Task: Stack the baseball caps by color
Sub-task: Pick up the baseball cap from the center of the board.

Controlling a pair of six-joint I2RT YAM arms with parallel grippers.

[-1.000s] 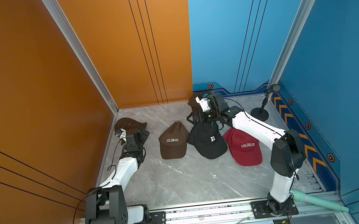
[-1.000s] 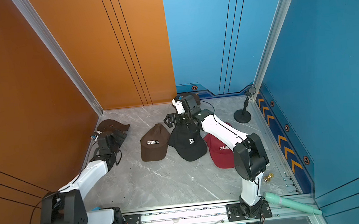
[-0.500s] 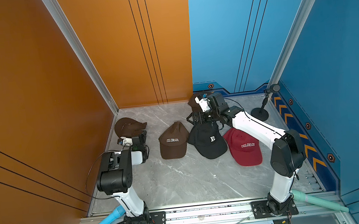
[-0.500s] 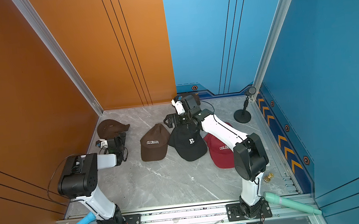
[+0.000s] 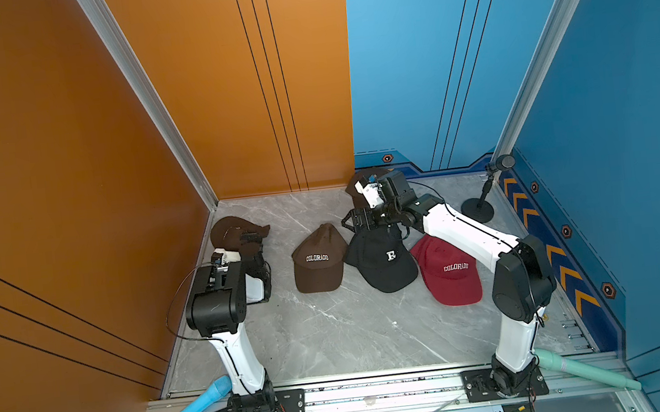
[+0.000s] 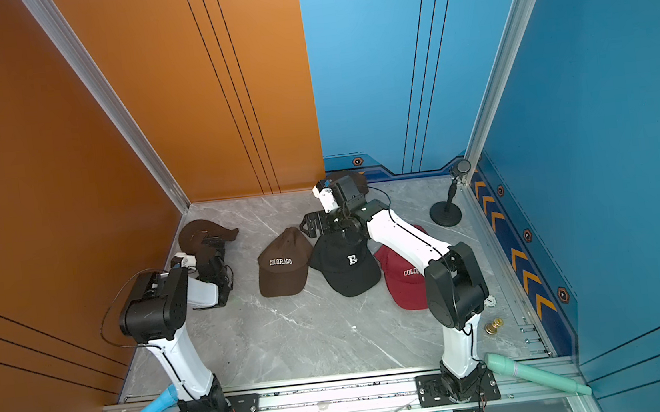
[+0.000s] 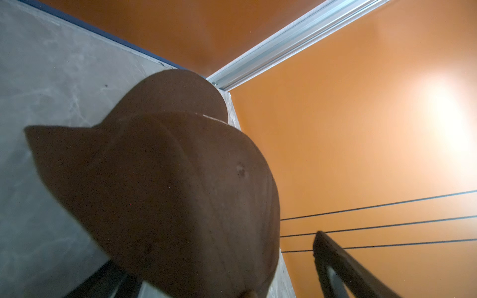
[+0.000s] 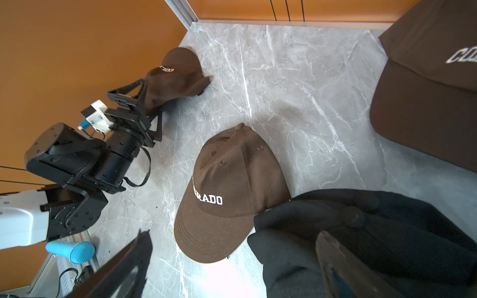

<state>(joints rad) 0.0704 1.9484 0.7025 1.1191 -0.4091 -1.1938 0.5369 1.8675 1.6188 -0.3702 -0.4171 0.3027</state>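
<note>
In both top views, looking steeply down from high above the base rail (image 5: 381, 389), facing away from it, well back, taking in the whole marble floor (image 6: 292, 344); nearly the same scene, shifted a little sideways. From the left wrist, looking low and very close over the brown corner cap (image 7: 167, 180) toward the orange wall (image 7: 361, 129). From the right wrist, looking down at close range over the middle brown cap (image 8: 232, 180), reaching that same corner cap, shared with the left wrist view and both top views.
</note>
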